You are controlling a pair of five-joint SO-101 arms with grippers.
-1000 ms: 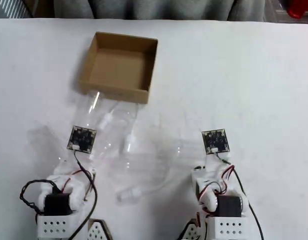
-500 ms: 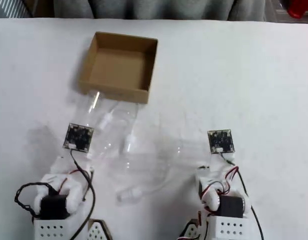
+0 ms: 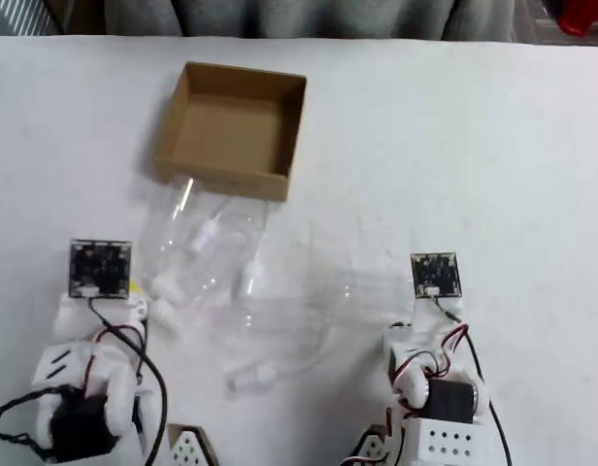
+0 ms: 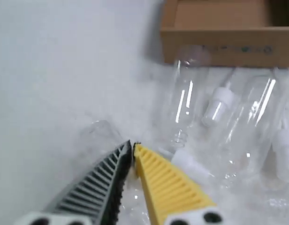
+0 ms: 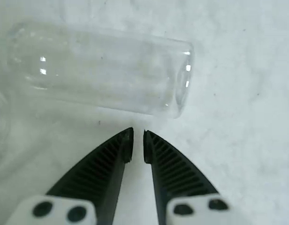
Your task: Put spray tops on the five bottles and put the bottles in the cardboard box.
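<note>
The open cardboard box (image 3: 231,126) sits at the back left of the table and holds nothing. Several clear bottles (image 3: 197,248) lie on their sides in front of it. White spray tops (image 3: 249,280) lie loose among them; none is on a bottle. A loose spray top (image 3: 252,377) with its tube lies nearer the arms. My left gripper (image 4: 133,146), one finger black and one yellow, is shut and holds nothing, just short of the bottles. Slightly open, my right gripper (image 5: 137,140) sits just short of a clear bottle (image 5: 102,70) lying crosswise.
White table (image 3: 493,146) all round, with open room to the right and behind the box. The left arm's base (image 3: 81,422) and the right arm's base (image 3: 435,427) stand at the near edge.
The left arm has swung left, away from the bottle pile. The right arm has shifted slightly right. The bottles and the box have not moved.
</note>
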